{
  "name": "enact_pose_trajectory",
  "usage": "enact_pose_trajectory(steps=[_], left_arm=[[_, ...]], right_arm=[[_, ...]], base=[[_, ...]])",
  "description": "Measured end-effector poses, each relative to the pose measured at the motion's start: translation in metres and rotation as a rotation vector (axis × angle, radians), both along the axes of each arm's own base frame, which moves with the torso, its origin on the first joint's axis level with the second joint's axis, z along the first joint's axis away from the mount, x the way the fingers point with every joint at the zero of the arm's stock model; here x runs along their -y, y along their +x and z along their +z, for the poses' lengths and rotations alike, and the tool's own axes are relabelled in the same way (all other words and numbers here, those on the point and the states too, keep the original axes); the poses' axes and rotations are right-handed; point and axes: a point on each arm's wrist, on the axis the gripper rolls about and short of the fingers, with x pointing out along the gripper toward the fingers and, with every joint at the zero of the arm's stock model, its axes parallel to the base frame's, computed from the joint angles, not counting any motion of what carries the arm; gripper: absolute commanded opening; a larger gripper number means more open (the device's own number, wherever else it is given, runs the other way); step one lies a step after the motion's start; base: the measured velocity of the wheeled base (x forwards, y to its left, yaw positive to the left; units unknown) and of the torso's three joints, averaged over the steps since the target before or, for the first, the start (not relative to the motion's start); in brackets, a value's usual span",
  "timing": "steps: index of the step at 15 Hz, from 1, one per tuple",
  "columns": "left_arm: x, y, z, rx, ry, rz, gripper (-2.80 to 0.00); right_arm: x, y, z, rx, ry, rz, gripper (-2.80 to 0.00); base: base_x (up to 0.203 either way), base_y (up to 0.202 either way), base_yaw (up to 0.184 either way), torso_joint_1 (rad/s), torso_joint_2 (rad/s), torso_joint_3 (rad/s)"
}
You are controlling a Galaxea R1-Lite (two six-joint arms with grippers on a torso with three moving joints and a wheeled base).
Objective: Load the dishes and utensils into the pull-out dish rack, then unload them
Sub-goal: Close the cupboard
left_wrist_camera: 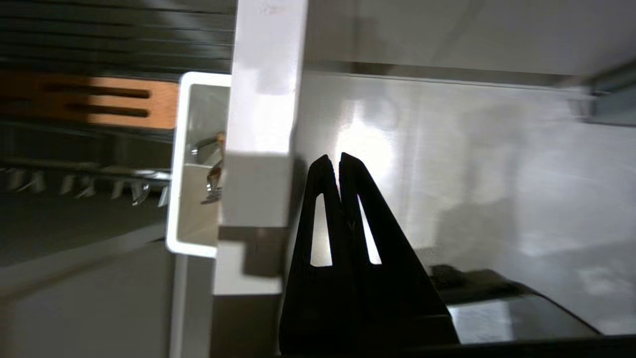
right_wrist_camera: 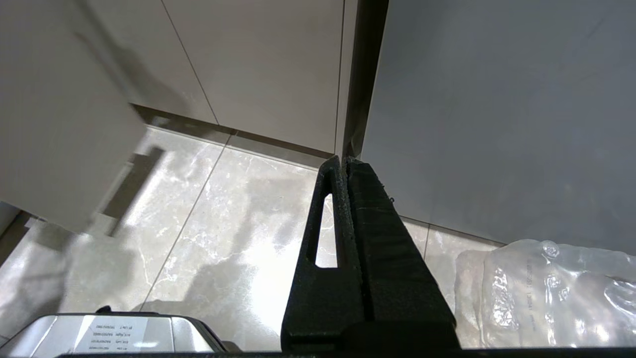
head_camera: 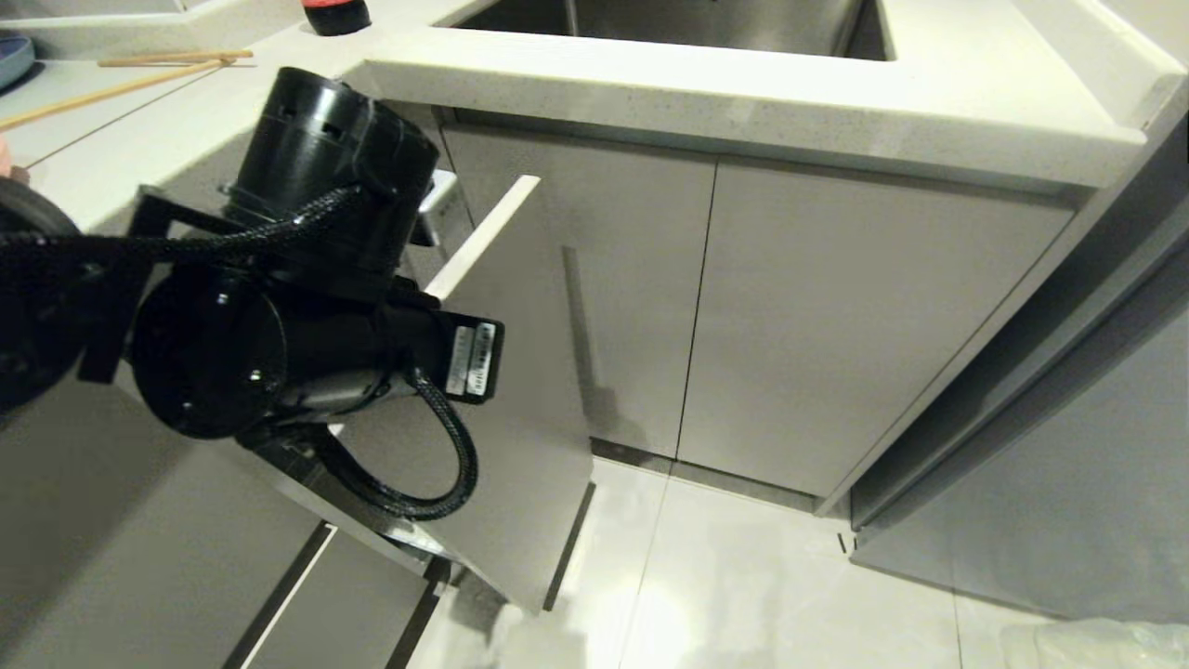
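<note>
The pull-out dish rack stands pulled out, its pale grey front panel (head_camera: 520, 372) below the counter. In the left wrist view I see the panel's top edge (left_wrist_camera: 263, 99), the white utensil cup (left_wrist_camera: 196, 219), the slotted wooden strip (left_wrist_camera: 124, 102) and the prongs (left_wrist_camera: 74, 181). A small metal utensil (left_wrist_camera: 212, 174), apparently the spoon, lies in the cup. My left gripper (left_wrist_camera: 339, 158) is shut and empty, just outside the panel's edge. In the head view the left arm (head_camera: 279, 307) hides it. Pale chopsticks (head_camera: 176, 58) lie on the counter. Bowl and plate are not fully in view.
My right gripper (right_wrist_camera: 343, 160) hangs parked and shut over the floor tiles, near a clear plastic bag (right_wrist_camera: 546, 293). The sink (head_camera: 669, 23) is set in the counter (head_camera: 743, 102). A blue-grey dish edge (head_camera: 11, 56) and a red-and-black object (head_camera: 334, 14) sit at the back left.
</note>
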Motion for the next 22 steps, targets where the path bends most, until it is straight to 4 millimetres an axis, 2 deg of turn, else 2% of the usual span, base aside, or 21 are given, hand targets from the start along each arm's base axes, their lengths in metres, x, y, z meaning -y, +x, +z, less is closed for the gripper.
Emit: enact_pose_trajectory(steps=[2,5,7,9,13,16,18,20,22], left_arm=[[-0.019,0.007,0.004,0.01,0.041,0.046,-2.8],[-0.058,0.021,0.011,0.018,0.114,0.16,-2.8],[-0.08,0.023,0.017,0.029,0.153,0.213,-2.8],[-0.086,0.02,0.02,0.039,0.153,0.227,-2.8],[-0.072,0.01,0.023,0.051,0.123,0.143,-2.8],[-0.064,-0.006,0.033,0.099,0.058,0.052,-2.8],[-0.069,-0.024,0.051,0.176,-0.049,-0.026,-2.8],[-0.084,-0.047,0.072,0.259,-0.163,-0.105,-2.8],[-0.109,-0.078,0.091,0.354,-0.264,-0.138,-2.8]], right_arm=[[0.0,0.0,0.0,0.0,0.0,0.0,-2.8],[0.0,0.0,0.0,0.0,0.0,0.0,-2.8],[0.0,0.0,0.0,0.0,0.0,0.0,-2.8],[0.0,0.0,0.0,0.0,0.0,0.0,-2.8],[0.0,0.0,0.0,0.0,0.0,0.0,-2.8],[0.0,0.0,0.0,0.0,0.0,0.0,-2.8],[0.0,0.0,0.0,0.0,0.0,0.0,-2.8],[0.0,0.0,0.0,0.0,0.0,0.0,-2.8],[0.0,0.0,0.0,0.0,0.0,0.0,-2.8]], base=[[0.0,0.0,0.0,0.0,0.0,0.0],[0.0,0.0,0.0,0.0,0.0,0.0],[0.0,0.0,0.0,0.0,0.0,0.0],[0.0,0.0,0.0,0.0,0.0,0.0],[0.0,0.0,0.0,0.0,0.0,0.0],[0.0,0.0,0.0,0.0,0.0,0.0],[0.0,0.0,0.0,0.0,0.0,0.0],[0.0,0.0,0.0,0.0,0.0,0.0],[0.0,0.0,0.0,0.0,0.0,0.0]])
